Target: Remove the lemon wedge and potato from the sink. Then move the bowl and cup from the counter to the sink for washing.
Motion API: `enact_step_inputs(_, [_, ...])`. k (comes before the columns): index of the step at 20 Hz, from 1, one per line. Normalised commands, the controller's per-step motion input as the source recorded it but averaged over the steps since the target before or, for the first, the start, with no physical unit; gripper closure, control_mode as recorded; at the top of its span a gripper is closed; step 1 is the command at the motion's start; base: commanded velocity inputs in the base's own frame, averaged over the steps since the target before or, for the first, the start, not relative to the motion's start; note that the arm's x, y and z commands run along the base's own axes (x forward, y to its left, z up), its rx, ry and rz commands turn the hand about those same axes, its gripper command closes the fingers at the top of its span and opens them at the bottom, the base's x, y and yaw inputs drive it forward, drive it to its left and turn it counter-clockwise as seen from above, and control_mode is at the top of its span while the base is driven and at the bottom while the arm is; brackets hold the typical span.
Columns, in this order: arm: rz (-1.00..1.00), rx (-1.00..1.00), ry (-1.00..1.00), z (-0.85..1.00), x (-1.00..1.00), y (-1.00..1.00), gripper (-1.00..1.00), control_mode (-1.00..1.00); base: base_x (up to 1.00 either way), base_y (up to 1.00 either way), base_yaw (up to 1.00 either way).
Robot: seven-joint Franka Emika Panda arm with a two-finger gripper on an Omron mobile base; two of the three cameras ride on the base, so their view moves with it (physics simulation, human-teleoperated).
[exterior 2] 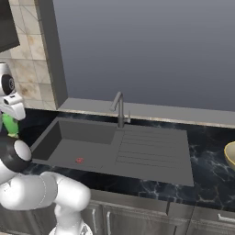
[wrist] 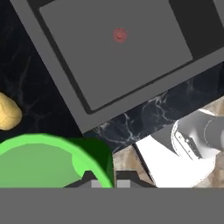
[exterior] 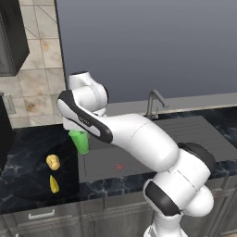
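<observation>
- Gripper [wrist: 104,178] pinching the rim of the cup [exterior: 80,141], the two tips close together on the green wall in the hand view.
- Cup held upright, lifted over the counter [exterior: 28,176] just left of the sink [exterior: 139,157], near its left rim.
- Seen also in the right base view as a green piece [exterior 2: 10,125] under the white hand, left of the sink [exterior 2: 137,151].
- In the hand view, open mouth of the cup [wrist: 48,162] seen from above, beside the corner of the sink [wrist: 113,57].
- Potato [exterior: 53,161] lying on the counter left of the sink, well apart from its rim; same lump [wrist: 8,111] visible in the hand view beside the cup.
- Lemon wedge [exterior: 54,184] lying on the counter left of the sink, just in front of the potato, not touching it.
- Bowl [exterior 2: 230,155] standing on the counter far right of the sink, beyond the drainboard, cut by the picture edge.
- Basin of the sink bare, with the red drain [exterior 2: 79,160] in its floor.
- Faucet [exterior 2: 119,108] standing behind the sink, between basin and drainboard.
</observation>
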Motion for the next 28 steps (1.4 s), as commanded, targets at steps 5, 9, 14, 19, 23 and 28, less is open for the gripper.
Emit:
enact_step_inputs(5, [-0.03,0.00,-0.21,0.00,-0.07,-0.34,1.00,-1.00,0.00,0.00,0.00])
enact_step_inputs(9, [-0.03,0.00,-0.12,0.00,-0.02,-0.36,1.00,-1.00,0.00,0.00,0.00])
enact_step_inputs(14, [0.00,0.00,-0.03,0.00,0.00,-0.36,1.00,-1.00,0.00,0.00,0.00])
enact_step_inputs(19, [0.00,0.00,-0.01,0.00,0.04,-0.33,1.00,-1.00,0.00,0.00,0.00])
enact_step_inputs(23, [0.00,0.00,-0.02,0.00,0.08,-0.27,1.00,-1.00,0.00,0.00,0.00])
enact_step_inputs(28, [0.00,0.01,-0.03,0.00,0.11,-0.25,1.00,-1.00,0.00,0.00,0.00])
